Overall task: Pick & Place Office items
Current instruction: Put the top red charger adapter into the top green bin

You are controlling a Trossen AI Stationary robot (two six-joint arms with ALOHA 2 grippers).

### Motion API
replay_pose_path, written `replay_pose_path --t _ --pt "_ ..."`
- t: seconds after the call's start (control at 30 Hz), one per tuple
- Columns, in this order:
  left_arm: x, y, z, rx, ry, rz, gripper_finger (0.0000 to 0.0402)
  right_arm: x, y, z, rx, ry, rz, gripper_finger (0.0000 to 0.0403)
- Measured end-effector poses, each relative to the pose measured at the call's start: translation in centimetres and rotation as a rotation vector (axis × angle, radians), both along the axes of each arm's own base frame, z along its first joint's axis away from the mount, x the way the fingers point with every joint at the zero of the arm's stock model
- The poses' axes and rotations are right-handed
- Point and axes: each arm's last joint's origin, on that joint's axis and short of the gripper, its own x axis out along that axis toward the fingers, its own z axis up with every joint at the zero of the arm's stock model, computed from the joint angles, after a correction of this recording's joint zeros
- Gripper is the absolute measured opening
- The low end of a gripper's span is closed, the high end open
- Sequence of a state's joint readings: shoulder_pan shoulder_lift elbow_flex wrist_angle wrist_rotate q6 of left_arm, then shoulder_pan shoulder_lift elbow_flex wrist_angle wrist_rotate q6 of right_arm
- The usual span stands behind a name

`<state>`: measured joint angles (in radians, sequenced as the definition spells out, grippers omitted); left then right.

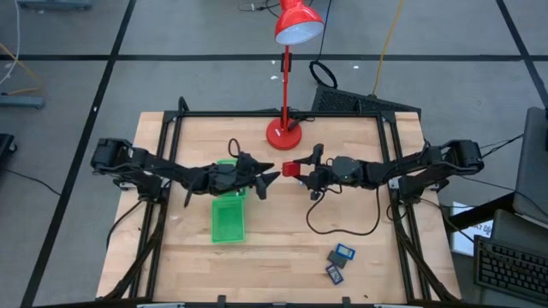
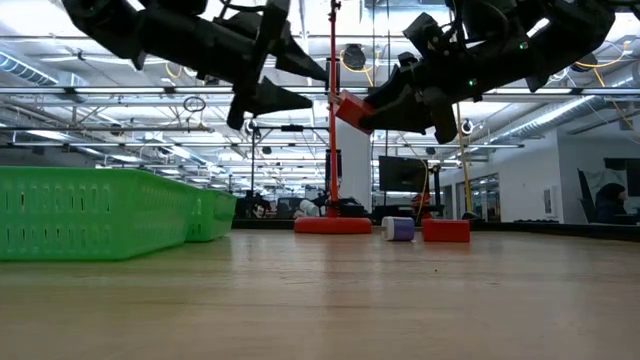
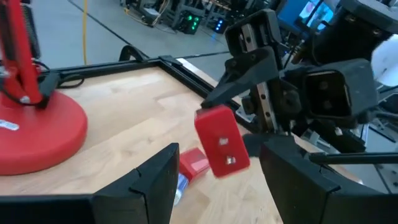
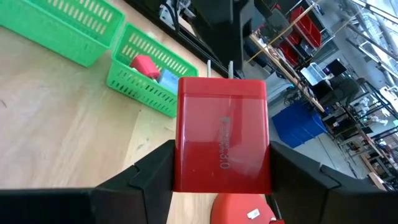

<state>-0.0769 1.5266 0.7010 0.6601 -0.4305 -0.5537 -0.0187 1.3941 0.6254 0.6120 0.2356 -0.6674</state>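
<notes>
My right gripper [image 1: 301, 168] hovers over the table's middle, shut on a red block [image 4: 222, 142] high above the wood. My left gripper [image 1: 272, 177] stands open just left of that block [image 3: 222, 140], facing it without touching. On the table near the lamp lie another red block [image 2: 446, 231] and a whitish-blue bit [image 2: 398, 229]. Two dark rectangles with blue faces [image 1: 343, 252] [image 1: 335, 274] lie flat near the front right. The green tray [image 1: 228, 210] holds a red piece [image 4: 143, 64] and a blue one [image 4: 168, 76]. My right gripper pinches the red block by two opposite sides [image 4: 181, 158] between its two fingers [image 4: 146, 177]. The fingers come nearly level from the table's right. The block sticks out past the fingertips toward my left gripper, lifted clear of the table.
The tall red desk lamp stands on its round base [image 1: 283, 134] at the far middle, its pole [image 2: 332, 110] rising between the two grippers in the low view. A black cable [image 1: 342, 224] loops on the wood under the right arm. Bare wood lies at the front left.
</notes>
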Motion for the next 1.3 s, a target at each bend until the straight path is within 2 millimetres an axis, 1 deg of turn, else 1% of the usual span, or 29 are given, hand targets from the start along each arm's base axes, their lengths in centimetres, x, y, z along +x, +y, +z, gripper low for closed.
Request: replay_pose_path --t 0.23,0.37,0.73,1.13,1.3 --pt "1.9 -0.3 -0.7 -0.016 0.021 -0.047 0.0228 0.1 0.6 0.4 -0.007 -0.043 0.024 0.0212" --pt "2.7 -0.4 -0.5 -0.008 0.015 -0.063 0.0228 0.1 0.7 0.4 -0.008 -0.04 0.024 0.0212" --pt "2.9 -0.6 0.1 -0.015 -0.032 -0.098 0.0228 0.1 0.8 0.5 0.0 -0.058 0.026 0.0212" --pt "2.9 -0.5 0.1 -0.013 -0.037 -0.07 0.0228 0.2 0.8 1.0 0.0 -0.102 0.025 0.0212" --pt "2.9 -0.4 0.1 -0.013 -0.037 -0.062 0.0228 0.8 1.1 0.2 -0.006 -0.112 0.04 0.0212"
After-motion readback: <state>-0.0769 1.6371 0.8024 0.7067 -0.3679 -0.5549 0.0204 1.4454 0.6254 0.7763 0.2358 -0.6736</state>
